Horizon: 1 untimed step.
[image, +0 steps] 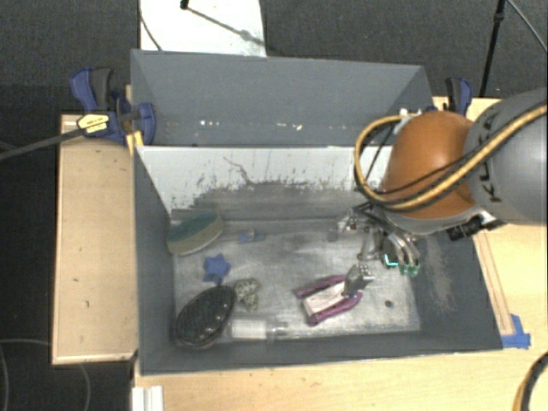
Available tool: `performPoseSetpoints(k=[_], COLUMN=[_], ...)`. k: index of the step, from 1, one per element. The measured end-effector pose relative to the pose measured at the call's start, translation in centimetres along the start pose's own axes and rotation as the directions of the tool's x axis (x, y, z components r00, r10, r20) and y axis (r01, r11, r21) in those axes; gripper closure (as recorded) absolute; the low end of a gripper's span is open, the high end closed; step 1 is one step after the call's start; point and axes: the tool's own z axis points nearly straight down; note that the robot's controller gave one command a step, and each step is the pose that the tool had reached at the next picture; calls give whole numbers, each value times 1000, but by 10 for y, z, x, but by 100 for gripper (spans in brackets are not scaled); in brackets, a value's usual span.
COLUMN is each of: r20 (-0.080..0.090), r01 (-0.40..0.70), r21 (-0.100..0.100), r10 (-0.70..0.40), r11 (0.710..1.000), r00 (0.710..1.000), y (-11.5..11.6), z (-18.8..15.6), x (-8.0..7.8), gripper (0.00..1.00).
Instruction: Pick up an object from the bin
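My gripper (pixel 387 259) hangs low over the right half of the bin floor, its two metal fingers apart with nothing between them. Just below and to its left lies a purple-handled tool (pixel 328 299) like small pliers. The tool's dark head (pixel 354 284) points up toward the left fingertip (pixel 369 262) and lies close under it. Whether they touch I cannot tell. A tiny dark speck (pixel 388 302) lies on the floor right of the tool.
A green-and-white round pad (pixel 195 232) leans at the back left. Near it lie a blue scrap (pixel 217 268), a small crumpled grey thing (pixel 247 293), a dark oval object (pixel 205 315) and a clear tube (pixel 250 328) along the front wall.
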Motion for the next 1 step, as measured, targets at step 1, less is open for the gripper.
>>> performPoseSetpoints(k=[1], r20=[13], r01=[202], r21=[2], r10=[-202], r11=[979], r00=[979], y=[-10], z=[69], x=[42], gripper=[0])
